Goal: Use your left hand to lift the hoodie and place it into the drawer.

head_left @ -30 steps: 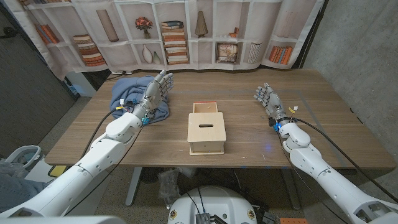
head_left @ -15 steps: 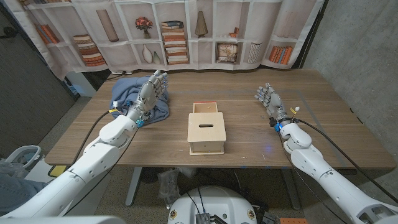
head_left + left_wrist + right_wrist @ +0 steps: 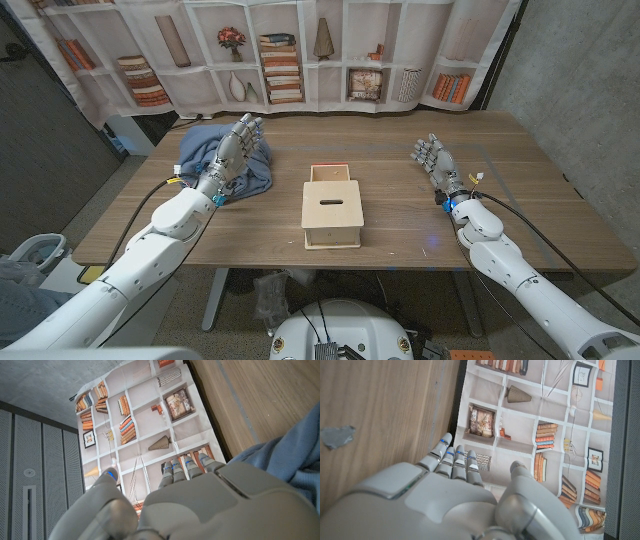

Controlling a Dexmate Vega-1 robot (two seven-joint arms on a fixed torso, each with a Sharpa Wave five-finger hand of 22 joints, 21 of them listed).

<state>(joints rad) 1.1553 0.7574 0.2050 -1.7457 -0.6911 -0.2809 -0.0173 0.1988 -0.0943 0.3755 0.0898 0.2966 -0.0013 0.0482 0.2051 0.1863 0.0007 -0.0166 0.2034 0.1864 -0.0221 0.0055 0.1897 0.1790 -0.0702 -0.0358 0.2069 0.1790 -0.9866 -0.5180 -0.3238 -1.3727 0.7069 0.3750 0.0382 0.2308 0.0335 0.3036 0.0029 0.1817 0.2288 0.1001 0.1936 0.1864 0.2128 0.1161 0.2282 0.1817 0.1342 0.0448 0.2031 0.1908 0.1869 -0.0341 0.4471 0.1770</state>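
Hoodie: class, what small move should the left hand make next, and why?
Probably lower the left hand onto the hoodie and close its fingers on the cloth. The hand is open above the crumpled blue heap, holding nothing, and the drawer in the wooden box stands open.

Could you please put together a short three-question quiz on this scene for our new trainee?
1. True or false: the left hand is lifting the hoodie off the table.
2. What stands between the two hands: A) a wooden box, B) a bowl, C) a lamp?
3. Fill in: the right hand holds ____.

Key: 1 false, the hoodie lies on the table; 2 A; 3 nothing.
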